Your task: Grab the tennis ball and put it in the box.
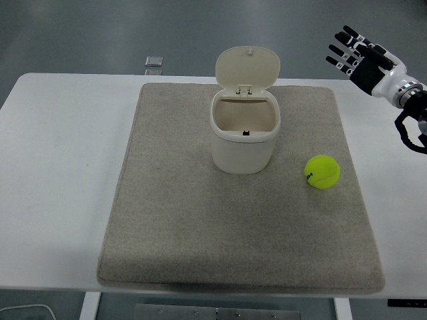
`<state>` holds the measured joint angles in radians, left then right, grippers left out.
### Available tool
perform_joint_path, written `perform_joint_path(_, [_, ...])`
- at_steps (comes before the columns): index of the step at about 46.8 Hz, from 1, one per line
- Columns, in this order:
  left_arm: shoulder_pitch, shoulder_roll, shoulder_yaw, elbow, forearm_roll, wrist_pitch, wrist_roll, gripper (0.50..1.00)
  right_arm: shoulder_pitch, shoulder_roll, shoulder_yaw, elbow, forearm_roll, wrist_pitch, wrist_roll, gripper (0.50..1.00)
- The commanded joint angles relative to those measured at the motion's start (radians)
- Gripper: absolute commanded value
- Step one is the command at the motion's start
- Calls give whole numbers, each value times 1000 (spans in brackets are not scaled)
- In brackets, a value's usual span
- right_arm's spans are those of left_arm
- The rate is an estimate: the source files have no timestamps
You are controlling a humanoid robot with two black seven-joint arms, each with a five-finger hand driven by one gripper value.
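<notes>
On the grey mat's right side sits the tennis ball (323, 172), free and untouched, lying to the right of the box (244, 135) and slightly nearer the table's front edge, with a clear strip of mat between the two. That box, a cream bin with a hinged lid (247, 67) standing up and back, is open at the top; its inside looks empty apart from a small dark mark at the near rim, which I cannot make out. Both rest on the mat (173, 220), which covers the middle of the white table (60, 173). Well above and to the right of the ball, the right hand (357, 57) hangs in the air off the table's far right corner, fingers spread and holding nothing. The left arm does not show at all. A small clear object (154, 62) lies by the table's far edge. Judging from this, nothing of the task is done yet: the reach, the grasp, the carry over the open rim and the release all remain
</notes>
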<state>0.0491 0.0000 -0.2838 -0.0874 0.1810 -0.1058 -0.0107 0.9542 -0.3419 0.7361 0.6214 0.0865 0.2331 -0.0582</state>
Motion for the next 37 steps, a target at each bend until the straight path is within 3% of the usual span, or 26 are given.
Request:
perform_joint_path(1, [0,0,0,1,0,1,0,992,3,1,-1,1,-1,0,0,911])
perform_joint_path(37, [-6,0,2,3,0,1,0,992,14,-11,-15,3,-22,15,-2,913])
